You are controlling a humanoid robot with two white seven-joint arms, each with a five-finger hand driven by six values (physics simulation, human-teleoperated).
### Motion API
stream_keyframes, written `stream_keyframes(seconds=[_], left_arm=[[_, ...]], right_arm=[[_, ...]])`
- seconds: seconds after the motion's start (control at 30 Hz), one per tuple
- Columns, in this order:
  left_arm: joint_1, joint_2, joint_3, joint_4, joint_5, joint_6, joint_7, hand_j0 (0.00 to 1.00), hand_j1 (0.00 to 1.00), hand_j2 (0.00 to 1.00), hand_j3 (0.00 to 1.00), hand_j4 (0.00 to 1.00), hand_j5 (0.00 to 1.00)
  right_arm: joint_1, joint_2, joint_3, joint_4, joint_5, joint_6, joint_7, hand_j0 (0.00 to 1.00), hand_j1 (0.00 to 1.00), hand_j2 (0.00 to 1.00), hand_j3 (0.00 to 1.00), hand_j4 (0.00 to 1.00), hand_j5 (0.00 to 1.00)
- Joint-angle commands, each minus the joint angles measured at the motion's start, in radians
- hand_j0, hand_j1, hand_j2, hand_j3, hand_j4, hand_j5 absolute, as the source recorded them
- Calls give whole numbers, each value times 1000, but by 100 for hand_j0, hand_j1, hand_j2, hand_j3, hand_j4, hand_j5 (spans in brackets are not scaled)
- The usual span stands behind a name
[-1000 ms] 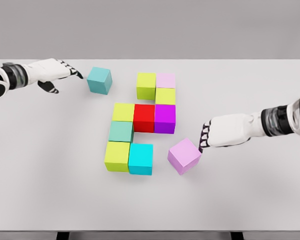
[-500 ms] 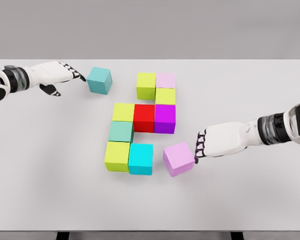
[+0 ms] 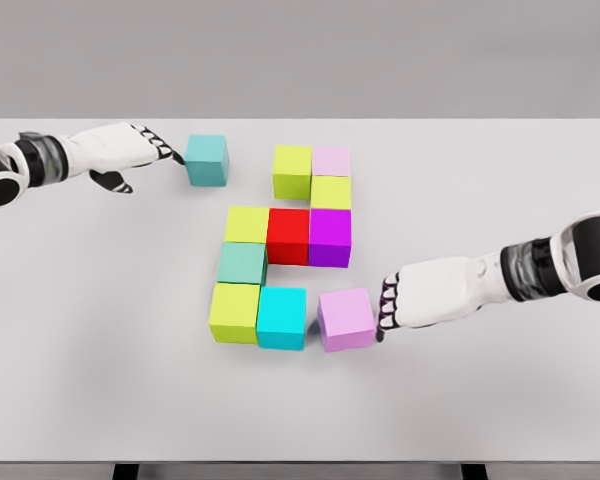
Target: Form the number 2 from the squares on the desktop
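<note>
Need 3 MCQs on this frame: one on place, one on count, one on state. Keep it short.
1. Where is the teal cube?
A. far left of the table, at the left robot hand
B. in the bottom row
C. on the red cube

2. How many yellow-green cubes?
A. two
B. four
C. six

3. The right robot hand:
A. lifts a cube
B. fingertips against the lilac cube
C. rests far from the cubes

Key: 1 A, it sits apart at the fingertips; 2 B, four show; 3 B, the cube is on the table, touched from the right.

White table (image 3: 500,400) fills most of frame, grey wall (image 3: 300,55) across top, dark strip along bottom edge w/ table legs.
</note>
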Motion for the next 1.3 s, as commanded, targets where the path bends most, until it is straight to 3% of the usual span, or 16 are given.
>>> stream_keyframes(seconds=[0.0, 1.27], left_arm=[[0, 2, 3, -9, 4, 1, 0, 87, 87, 87, 87, 87, 87], [-18, -58, 17, 81, -2, 1, -32, 87, 87, 87, 87, 87, 87]], right_arm=[[0, 8, 0, 0, -5, 2, -2, 74, 74, 74, 74, 74, 74], [23, 9, -11, 4, -59, 2, 7, 75, 75, 75, 75, 75, 75]])
